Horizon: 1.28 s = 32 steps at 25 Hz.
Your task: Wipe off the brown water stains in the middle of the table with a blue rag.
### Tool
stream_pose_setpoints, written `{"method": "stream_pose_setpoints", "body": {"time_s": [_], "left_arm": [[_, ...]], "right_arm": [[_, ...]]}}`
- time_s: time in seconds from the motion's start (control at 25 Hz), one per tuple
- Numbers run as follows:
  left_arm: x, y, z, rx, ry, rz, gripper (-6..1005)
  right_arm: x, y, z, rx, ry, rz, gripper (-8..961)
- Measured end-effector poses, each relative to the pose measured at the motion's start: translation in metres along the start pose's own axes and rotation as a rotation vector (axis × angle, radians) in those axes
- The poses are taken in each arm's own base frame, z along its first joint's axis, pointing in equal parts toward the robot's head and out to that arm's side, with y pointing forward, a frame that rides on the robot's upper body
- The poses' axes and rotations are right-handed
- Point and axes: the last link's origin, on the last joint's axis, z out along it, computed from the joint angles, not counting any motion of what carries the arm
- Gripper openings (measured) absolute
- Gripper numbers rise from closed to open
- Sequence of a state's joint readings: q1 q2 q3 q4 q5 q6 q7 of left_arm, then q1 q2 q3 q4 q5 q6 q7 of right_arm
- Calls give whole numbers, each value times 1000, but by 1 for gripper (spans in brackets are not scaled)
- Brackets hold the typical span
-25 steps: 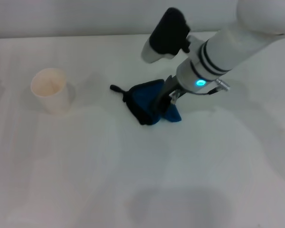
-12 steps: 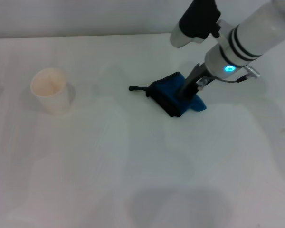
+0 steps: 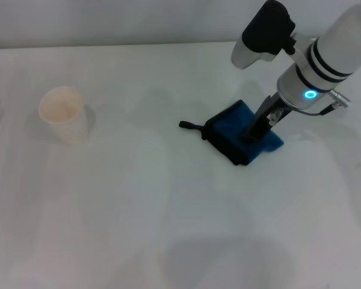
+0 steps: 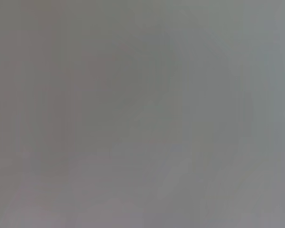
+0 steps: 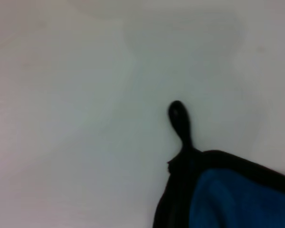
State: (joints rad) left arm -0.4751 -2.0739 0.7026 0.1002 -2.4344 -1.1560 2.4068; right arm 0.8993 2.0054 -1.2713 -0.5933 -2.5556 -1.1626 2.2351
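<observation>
1. We see the right tool [image 3: 257,133] reaching down from the upper right of the head view, its dark fingers pressed into the blue rag [image 3: 240,137] and closed on a fold of the cloth.
2. The blue rag lies bunched on the white worktop [image 3: 168,229], right of centre in the head view, with its black edging along the near side and its short black loop [image 3: 189,126] stretched flat toward the robot's left.
3. In the right wrist view we see the same loop [image 5: 179,118] lying on the worktop [image 5: 61,118], with the rag's black hem and blue cloth [image 5: 228,199] just beside it.
4. An off-white paper cup [image 3: 64,114] stands upright on the robot's left side of the worktop, well apart from the rag and the arm.
5. We cannot make out any distinct brown water stains on the worktop; the surface between the cup and the rag shows only faint, pale patches, and we cannot tell whether these are liquid or reflections.
6. A blue-green light [image 3: 311,94] glows on the right arm's wrist, above the rag.
7. The left tool does not appear in the head view, and the left wrist view shows only a uniform grey field, so we cannot place that arm.
</observation>
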Motion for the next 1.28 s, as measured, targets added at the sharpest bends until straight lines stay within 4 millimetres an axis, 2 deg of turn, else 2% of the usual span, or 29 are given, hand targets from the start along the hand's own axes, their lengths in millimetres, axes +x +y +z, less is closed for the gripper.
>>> {"method": "stream_pose_setpoints", "body": {"time_s": [0.16, 0.36, 0.92, 1.28], "left_arm": [[0, 1, 2, -4, 1, 0, 891], [1, 2, 3, -6, 2, 1, 891], [1, 4, 5, -9, 6, -2, 891], [2, 3, 5, 1, 14, -8, 891]], "right_arm": [[-2, 7, -9, -68, -19, 35, 101], [-5, 9, -7, -69, -27, 82, 111], [0, 1, -2, -23, -60, 149, 141], [-1, 0, -8, -22, -98, 151, 160]]}}
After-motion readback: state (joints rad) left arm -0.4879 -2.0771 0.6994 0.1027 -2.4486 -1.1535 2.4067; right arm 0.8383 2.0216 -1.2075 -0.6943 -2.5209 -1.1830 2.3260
